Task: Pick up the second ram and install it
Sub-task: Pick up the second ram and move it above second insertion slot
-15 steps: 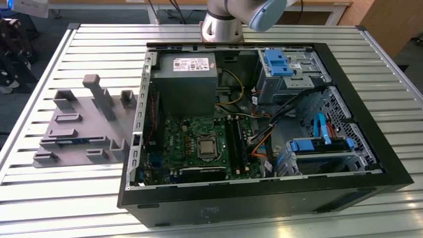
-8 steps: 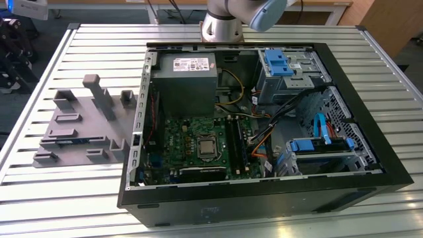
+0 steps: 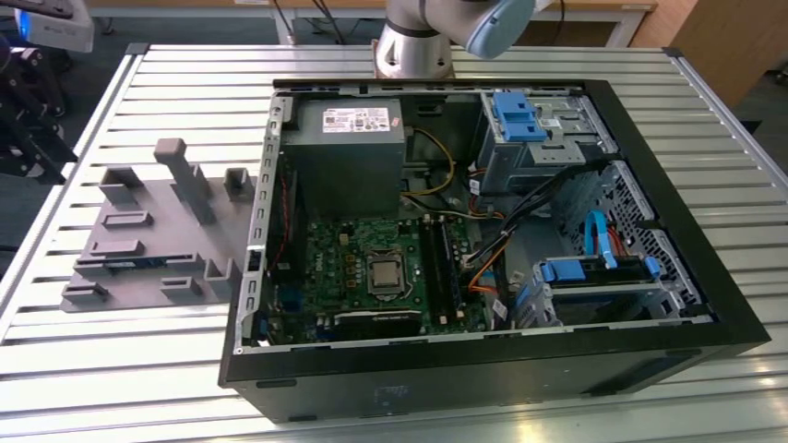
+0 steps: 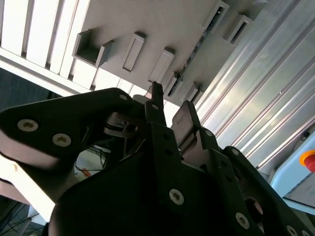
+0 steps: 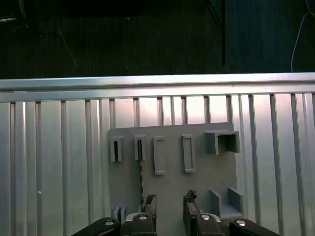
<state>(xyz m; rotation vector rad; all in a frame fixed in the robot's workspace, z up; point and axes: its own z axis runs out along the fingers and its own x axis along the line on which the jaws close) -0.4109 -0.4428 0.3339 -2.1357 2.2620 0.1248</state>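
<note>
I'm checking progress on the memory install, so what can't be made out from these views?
- The second ram: the first wrist view shows it edge-on, a thin dark line in the grey fixture; one end is hidden by the open gripper.
- The motherboard memory slots: in the exterior view, too small and dark to tell which are filled.
- The arm: cut off by the exterior view's top edge.

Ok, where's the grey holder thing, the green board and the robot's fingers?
Grey holder point(image 3: 166, 251), exterior view, on its flat base.
Green board point(image 3: 330, 242), exterior view, on its bare green part.
Fingers point(image 5: 191, 207), first wrist view, on one finger's tip.
</note>
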